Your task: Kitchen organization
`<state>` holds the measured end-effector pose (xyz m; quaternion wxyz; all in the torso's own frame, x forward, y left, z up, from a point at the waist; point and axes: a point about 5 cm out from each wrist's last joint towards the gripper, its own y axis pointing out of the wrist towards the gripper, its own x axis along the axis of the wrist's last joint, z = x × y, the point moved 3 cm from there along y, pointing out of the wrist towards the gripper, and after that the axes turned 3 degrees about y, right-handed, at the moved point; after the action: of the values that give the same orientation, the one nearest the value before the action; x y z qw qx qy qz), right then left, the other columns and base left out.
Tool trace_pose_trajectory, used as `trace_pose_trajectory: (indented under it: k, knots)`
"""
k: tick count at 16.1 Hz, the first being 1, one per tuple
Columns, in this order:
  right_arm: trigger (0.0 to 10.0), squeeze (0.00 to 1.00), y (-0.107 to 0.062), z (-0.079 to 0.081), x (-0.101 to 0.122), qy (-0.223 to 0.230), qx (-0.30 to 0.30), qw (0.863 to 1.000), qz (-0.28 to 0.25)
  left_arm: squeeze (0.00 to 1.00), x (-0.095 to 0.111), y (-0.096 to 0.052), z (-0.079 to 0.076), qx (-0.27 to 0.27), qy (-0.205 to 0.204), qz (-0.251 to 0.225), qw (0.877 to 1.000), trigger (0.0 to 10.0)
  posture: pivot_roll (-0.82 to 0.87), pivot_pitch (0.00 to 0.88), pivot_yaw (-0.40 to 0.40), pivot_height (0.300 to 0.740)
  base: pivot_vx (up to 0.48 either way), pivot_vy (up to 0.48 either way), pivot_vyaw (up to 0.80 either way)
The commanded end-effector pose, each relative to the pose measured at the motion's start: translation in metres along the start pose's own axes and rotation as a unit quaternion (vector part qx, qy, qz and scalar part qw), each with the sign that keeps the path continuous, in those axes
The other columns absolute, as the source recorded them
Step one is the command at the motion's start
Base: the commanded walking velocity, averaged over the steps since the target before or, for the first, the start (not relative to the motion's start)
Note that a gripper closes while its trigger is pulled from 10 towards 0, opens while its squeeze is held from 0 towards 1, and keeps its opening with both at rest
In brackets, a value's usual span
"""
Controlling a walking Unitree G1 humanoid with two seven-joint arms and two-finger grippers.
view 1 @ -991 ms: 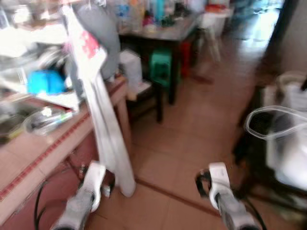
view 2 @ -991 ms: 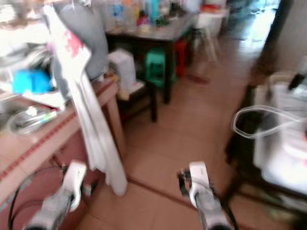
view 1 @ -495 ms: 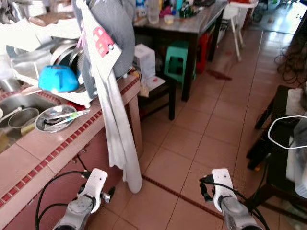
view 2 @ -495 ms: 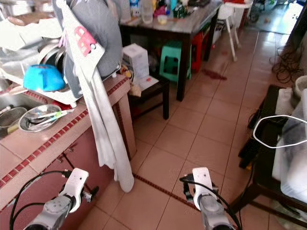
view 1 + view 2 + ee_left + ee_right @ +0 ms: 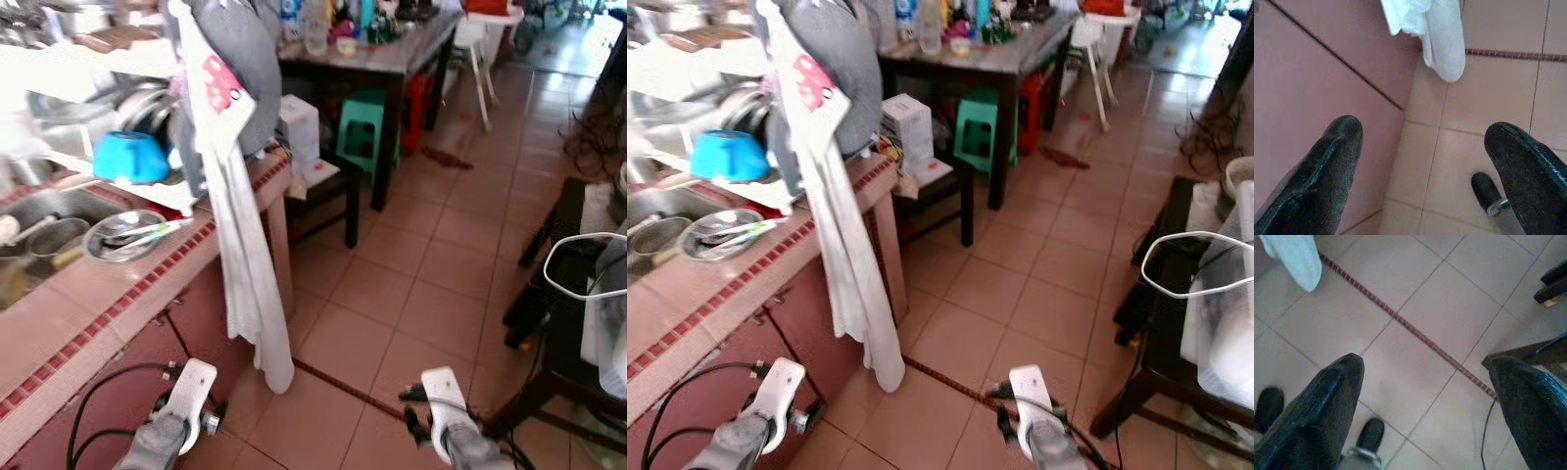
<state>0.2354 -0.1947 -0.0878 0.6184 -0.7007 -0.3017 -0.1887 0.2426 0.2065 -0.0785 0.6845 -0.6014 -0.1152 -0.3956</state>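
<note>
**A:** What on the surface [image 5: 69,323] looks like work for a kitchen tidy?

**B:** The steel plate [image 5: 124,235] with utensils on it, lying at the surface's front, just beside the sink [image 5: 39,211]. Behind the plate stands a dish rack [image 5: 147,191] with a blue bowl [image 5: 132,157] turned over on it. Over the rack's floor-side end hangs a white cloth [image 5: 245,284], its tip close to the floor.

**A:** And the pincers?

**B:** Both hang low, below the plate and well apart from it. The left pincer [image 5: 1425,161] is spread wide, holding nothing, beside the red cabinet front [image 5: 1317,83] under the surface. The right pincer [image 5: 1425,401] is also wide and empty, over bare floor tiles [image 5: 1415,298].

**A:** So which step is in hand?

**B:** I can't settle it. The scene fits the robot walking up to the surface to sort dishes, and equally it stepping off from there. I'd judge only that any work at the plate needs the body squared to the surface.

**A:** What would doing that well take?

**B:** Keep the left arm off the cabinet and out of the cloth, which could snag a finger. The plate is shallow and slick, and the loose utensils would slide if it tilts. Mind the dark stand [image 5: 549,323] across the floor from the plate, too.
</note>
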Motion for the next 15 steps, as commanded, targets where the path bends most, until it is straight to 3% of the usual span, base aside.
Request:
trace_pose_trajectory:
  k: [1, 5, 9, 13, 15]
  knots:
    - [10.0, 0.00, -0.001, -0.003, -0.006, -0.014, 0.002, 1.000, 0.014, 0.00, -0.004, -0.001, 0.004, 0.002, 0.009, 0.010, 1.000, 10.0, 0.03, 0.000, 0.048, 0.740, 0.000, 0.000, 0.00]
    - [10.0, 0.00, -0.006, -0.015, -0.028, -0.045, -0.005, 0.998, 0.042, 0.00, -0.006, -0.001, 0.002, 0.000, 0.018, 0.015, 1.000, 10.0, 0.03, 0.000, 0.055, 0.740, 0.000, 0.000, 0.00]
    - [10.0, 0.00, -0.007, -0.015, -0.032, -0.042, -0.005, 0.998, 0.048, 0.00, -0.011, -0.002, 0.003, 0.008, 0.024, 0.028, 0.999, 10.0, 0.02, 0.000, 0.059, 0.740, 0.000, 0.000, 0.00]
    - [10.0, 0.00, -0.005, -0.002, -0.029, -0.023, 0.011, 0.998, 0.053, 0.00, -0.047, -0.011, 0.012, 0.042, -0.024, 0.111, 0.993, 10.0, 0.02, 0.000, 0.055, 0.740, 0.000, 0.000, 0.00]
    - [10.0, 0.00, -0.005, 0.000, -0.029, -0.004, 0.015, 0.998, 0.054, 0.00, -0.055, -0.014, 0.011, 0.042, -0.044, 0.120, 0.991, 10.0, 0.02, 0.000, 0.053, 0.740, 0.000, 0.000, 0.00]
